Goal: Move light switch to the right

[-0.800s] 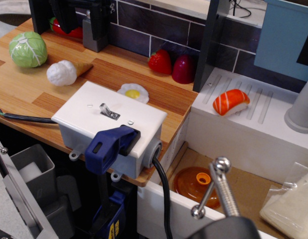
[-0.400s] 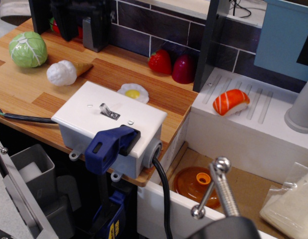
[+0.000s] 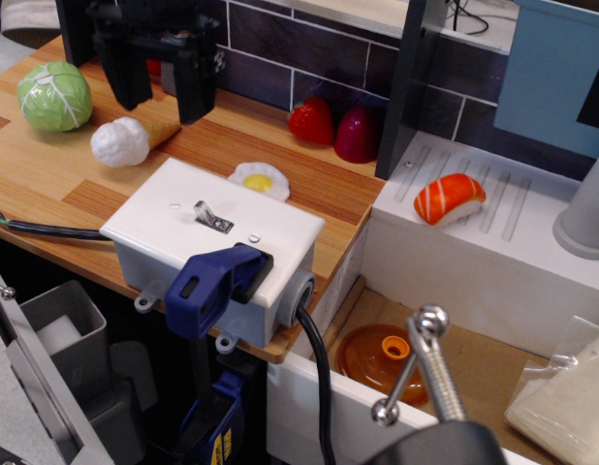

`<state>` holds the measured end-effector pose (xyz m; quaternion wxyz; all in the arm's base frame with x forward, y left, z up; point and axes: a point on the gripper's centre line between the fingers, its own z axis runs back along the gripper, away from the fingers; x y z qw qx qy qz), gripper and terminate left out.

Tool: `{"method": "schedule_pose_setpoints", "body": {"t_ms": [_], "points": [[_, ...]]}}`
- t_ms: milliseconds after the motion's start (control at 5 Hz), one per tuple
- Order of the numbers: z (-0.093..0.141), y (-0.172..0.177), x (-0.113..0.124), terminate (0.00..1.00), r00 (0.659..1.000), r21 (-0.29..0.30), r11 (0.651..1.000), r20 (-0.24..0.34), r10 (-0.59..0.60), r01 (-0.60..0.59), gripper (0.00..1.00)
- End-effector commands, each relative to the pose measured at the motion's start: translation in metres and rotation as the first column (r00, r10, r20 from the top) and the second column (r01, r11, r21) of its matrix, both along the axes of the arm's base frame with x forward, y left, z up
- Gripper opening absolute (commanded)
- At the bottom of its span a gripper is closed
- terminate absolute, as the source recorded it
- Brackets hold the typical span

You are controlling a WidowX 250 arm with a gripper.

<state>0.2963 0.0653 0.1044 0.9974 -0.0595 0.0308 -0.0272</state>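
- Landmark: white box (image 3: 217,242), sitting clamped at the front edge of the wooden counter (image 3: 47,165).
- Gripper (image 3: 158,82) is hanging beyond the box's far-left corner, above the counter, well apart from the lid; both black fingers (image 3: 124,73) are pointing down, spread wide, nothing between them.
- Ice-cream cone toy (image 3: 130,140) is lying just under and left of the fingers, off the box.
- Light switch (image 3: 204,212) is standing up from the middle of the box lid, its lever leaning toward the box's left-far side, untouched.
- Judgement: switch is lying nearer the camera and slightly right of the gripper; the tool needs to come forward and down, ending on the lever's left flank to push it rightward.
- Blue clamp handle (image 3: 214,284) is gripping the box's front edge, clear of that path.
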Motion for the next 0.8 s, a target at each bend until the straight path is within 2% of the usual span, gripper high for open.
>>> {"method": "schedule_pose_setpoints", "body": {"t_ms": [0,400,600], "points": [[0.007,-0.027,-0.024,0.0,0.996,0.037,0.998,0.072,-0.047,0.044,1.0],[-0.017,-0.049,-0.038,0.0,0.991,0.045,0.999,0.136,-0.021,0.015,1.0],[-0.025,-0.054,-0.042,0.0,0.985,0.03,0.999,0.17,0.007,-0.012,1.0]]}}
